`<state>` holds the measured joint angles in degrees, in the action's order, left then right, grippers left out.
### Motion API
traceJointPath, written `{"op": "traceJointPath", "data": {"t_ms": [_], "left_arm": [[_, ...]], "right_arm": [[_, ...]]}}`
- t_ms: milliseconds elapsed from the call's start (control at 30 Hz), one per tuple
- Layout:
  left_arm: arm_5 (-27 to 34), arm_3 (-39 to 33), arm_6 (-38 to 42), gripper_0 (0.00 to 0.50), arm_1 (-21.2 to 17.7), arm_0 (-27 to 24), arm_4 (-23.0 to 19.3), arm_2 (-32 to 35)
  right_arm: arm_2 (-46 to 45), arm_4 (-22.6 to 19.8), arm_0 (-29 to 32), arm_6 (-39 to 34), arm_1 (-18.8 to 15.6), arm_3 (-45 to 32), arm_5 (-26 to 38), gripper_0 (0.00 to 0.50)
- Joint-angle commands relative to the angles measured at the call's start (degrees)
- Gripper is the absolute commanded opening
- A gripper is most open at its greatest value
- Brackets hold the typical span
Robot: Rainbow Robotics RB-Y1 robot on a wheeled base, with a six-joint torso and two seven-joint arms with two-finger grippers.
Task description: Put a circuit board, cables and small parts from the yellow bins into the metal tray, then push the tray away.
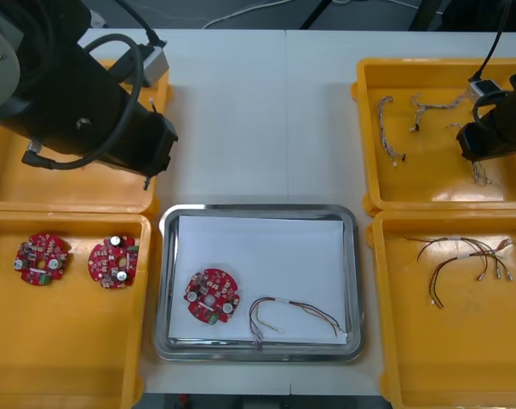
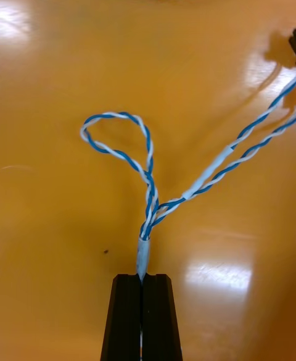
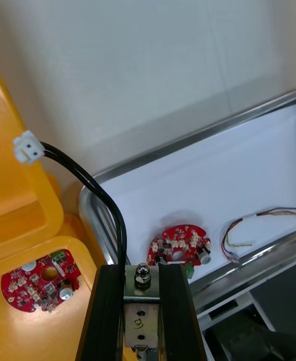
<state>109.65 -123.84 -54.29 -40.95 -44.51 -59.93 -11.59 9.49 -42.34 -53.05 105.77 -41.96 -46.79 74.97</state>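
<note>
The twisted blue and white cable [image 2: 150, 200] is the piece we have in hand. The right end effector [image 2: 142, 279] is pinched together on its pale sleeve, where the strands meet, low over the floor of the right far yellow bin [image 1: 428, 179]. We judge it very light and limp, with some spring in the twist, so the loop and the long tails will trail and may snag a neighbour. The sleeve looks like the stiffest place to hold, and we would not grip the bare strands. We count at least three such cables in that bin, the gripped one included; they lie apart from each other. The right near yellow bin [image 1: 462, 358] holds a tangle of red and yellow cables [image 1: 467, 260] that we cannot separate to count. In the metal tray [image 1: 258, 209], white inside, lie one circuit board [image 1: 212, 296] and one red and yellow cable [image 1: 296, 311], apart from each other. Two more circuit boards [image 1: 42, 260] sit side by side in the left near yellow bin [image 1: 62, 349], making three. The left end effector [image 3: 142, 268] hangs above the table [image 1: 266, 119] near the tray's far left corner, apparently clamped on a small metal part with a black cable [image 3: 102, 194] that ends in a white connector [image 3: 28, 147]. We count four bins and one tray.
</note>
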Motion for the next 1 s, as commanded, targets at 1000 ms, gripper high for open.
{"op": "traceJointPath", "data": {"t_ms": [1000], "left_arm": [[-1.81,-11.6,43.48,0.0,-8.18,-5.67,3.15,-27.61]], "right_arm": [[-16.88,3.23,3.66,1.1,-3.21,-29.33,33.31,0.0]]}}
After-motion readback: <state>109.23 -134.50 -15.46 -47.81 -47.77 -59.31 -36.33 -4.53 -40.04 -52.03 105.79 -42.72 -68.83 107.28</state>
